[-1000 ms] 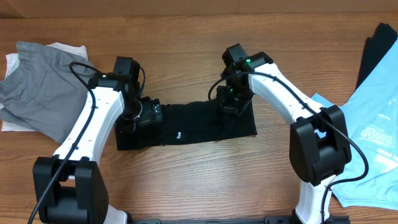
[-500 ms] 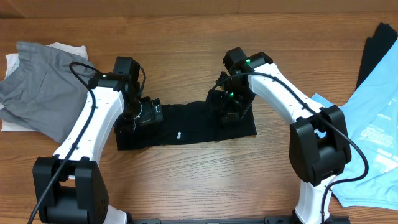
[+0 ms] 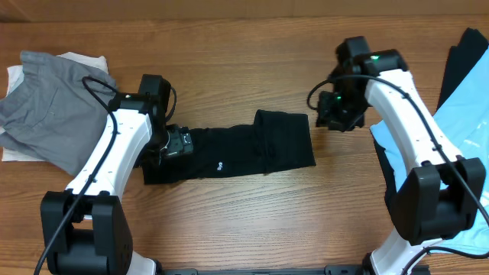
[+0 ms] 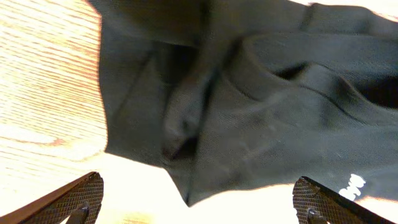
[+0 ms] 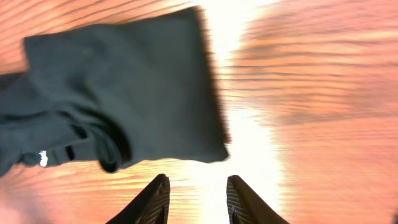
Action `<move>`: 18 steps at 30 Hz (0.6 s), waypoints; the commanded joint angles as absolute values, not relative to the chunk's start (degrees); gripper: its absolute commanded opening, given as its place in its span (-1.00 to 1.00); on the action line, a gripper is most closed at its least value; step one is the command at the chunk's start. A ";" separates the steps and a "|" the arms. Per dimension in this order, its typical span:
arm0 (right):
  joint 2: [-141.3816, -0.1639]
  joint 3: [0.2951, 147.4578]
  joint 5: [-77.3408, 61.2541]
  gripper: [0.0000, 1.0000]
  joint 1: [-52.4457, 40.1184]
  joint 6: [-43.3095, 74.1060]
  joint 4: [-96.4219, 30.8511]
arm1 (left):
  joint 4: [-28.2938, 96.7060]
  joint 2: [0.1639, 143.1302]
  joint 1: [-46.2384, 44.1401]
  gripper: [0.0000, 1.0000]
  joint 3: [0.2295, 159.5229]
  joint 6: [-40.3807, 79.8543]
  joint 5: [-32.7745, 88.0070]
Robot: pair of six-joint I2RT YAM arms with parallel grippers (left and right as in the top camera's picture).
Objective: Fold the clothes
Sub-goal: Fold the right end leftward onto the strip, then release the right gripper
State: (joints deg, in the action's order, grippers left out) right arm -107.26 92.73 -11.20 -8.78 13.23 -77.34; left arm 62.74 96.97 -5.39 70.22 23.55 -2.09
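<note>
Bare brown wooden table point(image 3: 244, 221) is seen at 6 o'clock. The folded black cloth T-shirt point(image 3: 229, 153) is laid mid-table. The left gripper point(image 3: 174, 143) is held wide open over its 9 o'clock end, the right gripper point(image 3: 336, 114) parted, empty, past its 3 o'clock edge.

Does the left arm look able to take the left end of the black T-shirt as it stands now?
Probably yes. The left gripper hangs open right over the bunched left end of the black T-shirt, with nothing between them; the grey garment lies further left.
</note>
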 commanded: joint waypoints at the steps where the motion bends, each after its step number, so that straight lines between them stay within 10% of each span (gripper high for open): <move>1: -106.74 93.32 -8.56 -0.31 -6.79 13.28 -78.43 | 59.83 97.41 -2.48 1.00 67.07 25.39 -5.06; 18: -106.74 93.32 -8.64 -0.29 -6.31 13.58 -80.20 | 37.56 102.06 0.08 1.00 55.11 21.78 1.10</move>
State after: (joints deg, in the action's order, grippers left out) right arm -107.33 92.73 -8.97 -6.37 13.32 -80.23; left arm 39.38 99.20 0.05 56.31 23.38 -0.14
